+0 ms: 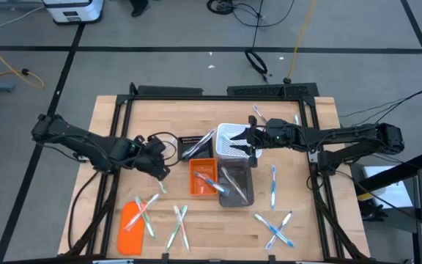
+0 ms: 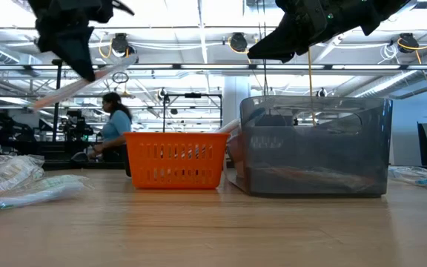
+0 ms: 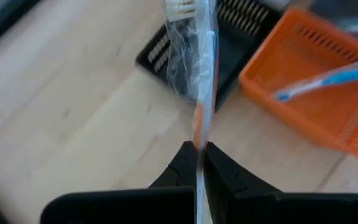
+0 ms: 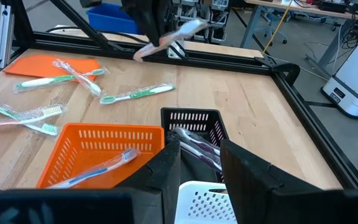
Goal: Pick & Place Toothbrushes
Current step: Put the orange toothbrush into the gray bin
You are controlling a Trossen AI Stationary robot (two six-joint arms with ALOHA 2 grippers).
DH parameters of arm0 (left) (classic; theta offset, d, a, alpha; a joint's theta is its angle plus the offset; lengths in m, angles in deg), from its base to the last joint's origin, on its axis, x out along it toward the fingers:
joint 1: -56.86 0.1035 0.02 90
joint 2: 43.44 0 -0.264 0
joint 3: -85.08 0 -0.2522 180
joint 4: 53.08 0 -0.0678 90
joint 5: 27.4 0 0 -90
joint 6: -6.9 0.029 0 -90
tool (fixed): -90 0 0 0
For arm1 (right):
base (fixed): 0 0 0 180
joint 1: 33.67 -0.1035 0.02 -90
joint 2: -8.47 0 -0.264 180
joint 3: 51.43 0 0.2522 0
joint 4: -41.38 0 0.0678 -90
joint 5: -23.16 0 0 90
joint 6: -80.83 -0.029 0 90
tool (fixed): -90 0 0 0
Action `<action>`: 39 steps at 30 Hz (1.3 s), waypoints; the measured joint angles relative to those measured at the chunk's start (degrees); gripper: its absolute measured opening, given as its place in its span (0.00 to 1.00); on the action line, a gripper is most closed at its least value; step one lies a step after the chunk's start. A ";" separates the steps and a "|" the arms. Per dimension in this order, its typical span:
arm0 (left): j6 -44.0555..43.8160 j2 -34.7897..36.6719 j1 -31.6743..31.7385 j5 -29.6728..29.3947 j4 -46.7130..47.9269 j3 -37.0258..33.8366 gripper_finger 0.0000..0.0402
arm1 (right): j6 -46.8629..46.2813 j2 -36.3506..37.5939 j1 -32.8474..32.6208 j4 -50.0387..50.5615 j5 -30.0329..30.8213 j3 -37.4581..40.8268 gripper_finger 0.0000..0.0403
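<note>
My left gripper (image 1: 158, 167) hangs above the table's left half, shut on a wrapped toothbrush (image 3: 194, 62) with an orange-pink accent. The same toothbrush (image 2: 73, 87) slants in the air in the low view. My right gripper (image 1: 249, 136) stands open over the white bin (image 1: 229, 139) with nothing between its fingers (image 4: 166, 171). Loose toothbrushes lie flat on the wood at the front left (image 1: 143, 213), front middle (image 1: 178, 224) and front right (image 1: 275, 229). A blue one (image 4: 98, 168) lies in the orange bin (image 1: 204, 176). My left gripper pinches the wrapped toothbrush's handle (image 3: 197, 140) between its two fingers, which slant downward. The brush runs on forward past the fingertips, its bristle head (image 3: 180, 7) at the far end. It is lifted clear of the table and tilted.
A black bin (image 1: 191, 147) and a grey see-through bin (image 1: 237, 185), both with toothbrushes inside, stand by the orange and white bins at the table's middle. A flat orange lid (image 1: 130, 218) lies front left. A black frame (image 1: 218, 92) borders the table. A person (image 2: 113, 126) stands far behind.
</note>
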 joint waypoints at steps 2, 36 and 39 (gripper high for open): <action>2.94 -0.02 0.00 -1.65 -2.95 0.41 0.00 | 0.00 0.00 0.00 0.01 -0.02 0.00 0.26; 50.73 -8.17 6.94 -0.30 -59.02 0.52 0.00 | -3.75 0.02 -0.87 -9.50 -4.78 0.02 0.27; 52.98 -10.59 7.84 1.56 -63.94 0.52 0.01 | -5.09 0.02 -0.90 -10.50 -6.81 0.02 0.27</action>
